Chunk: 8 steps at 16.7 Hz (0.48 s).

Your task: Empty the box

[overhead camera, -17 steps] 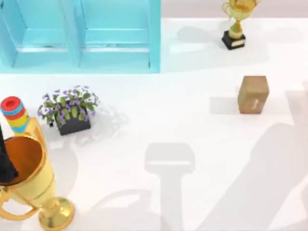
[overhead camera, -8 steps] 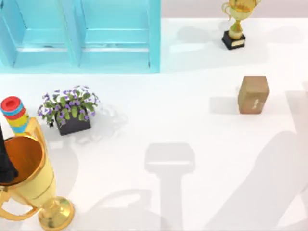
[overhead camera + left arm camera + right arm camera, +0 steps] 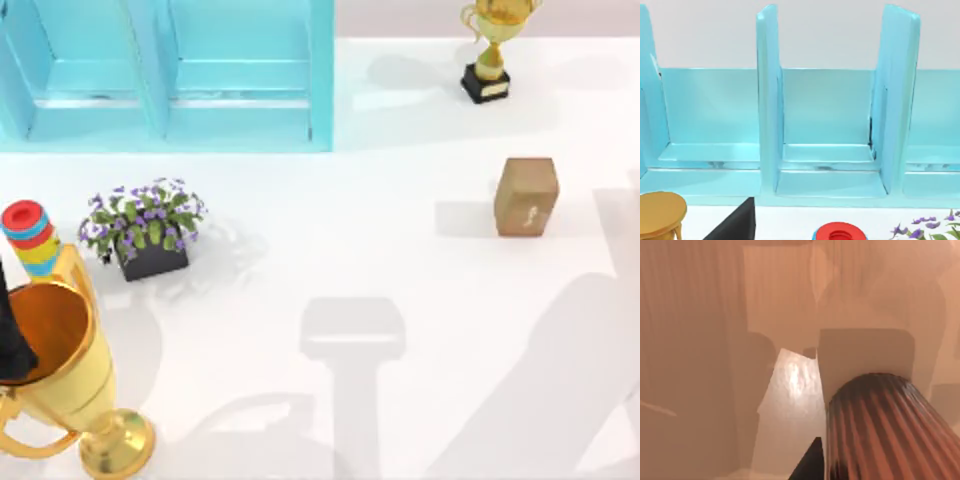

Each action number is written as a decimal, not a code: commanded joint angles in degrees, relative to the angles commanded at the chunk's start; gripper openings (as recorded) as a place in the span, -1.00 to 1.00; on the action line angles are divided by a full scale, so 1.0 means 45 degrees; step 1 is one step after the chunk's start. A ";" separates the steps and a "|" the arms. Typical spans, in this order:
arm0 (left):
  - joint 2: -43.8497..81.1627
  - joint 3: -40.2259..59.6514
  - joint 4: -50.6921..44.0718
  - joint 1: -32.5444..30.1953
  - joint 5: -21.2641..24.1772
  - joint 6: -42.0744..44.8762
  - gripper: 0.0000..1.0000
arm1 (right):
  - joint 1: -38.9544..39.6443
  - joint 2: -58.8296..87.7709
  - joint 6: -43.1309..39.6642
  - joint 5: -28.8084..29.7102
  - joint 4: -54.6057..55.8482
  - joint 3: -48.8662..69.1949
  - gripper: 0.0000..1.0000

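White tabletop carries a light-blue cabinet with bare compartments, and a large gold trophy with my left gripper's black finger at its cup. Well right of the cabinet, the box stands upright and closed, white mark facing the near edge. Whether either pincer is open, I cannot tell.

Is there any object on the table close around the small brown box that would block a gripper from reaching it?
Nothing visible does. The box stands alone at the table's right side; the small trophy is well behind it, and the flower planter is far left.
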 joint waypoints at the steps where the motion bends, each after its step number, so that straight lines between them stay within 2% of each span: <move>1: 0.0000 0.0000 0.0000 0.0000 0.0000 0.0000 1.00 | 0.0000 0.0000 0.0000 0.0000 0.0000 0.0000 -0.36; 5: 0.0000 0.0000 0.0000 0.0000 0.0000 0.0000 1.00 | 0.0000 0.0000 0.0000 0.0000 0.0000 0.0000 -0.96; 8: 0.0000 0.0000 0.0000 0.0000 0.0000 0.0000 1.00 | 0.0000 0.0000 0.0000 0.0000 0.0000 0.0000 -1.00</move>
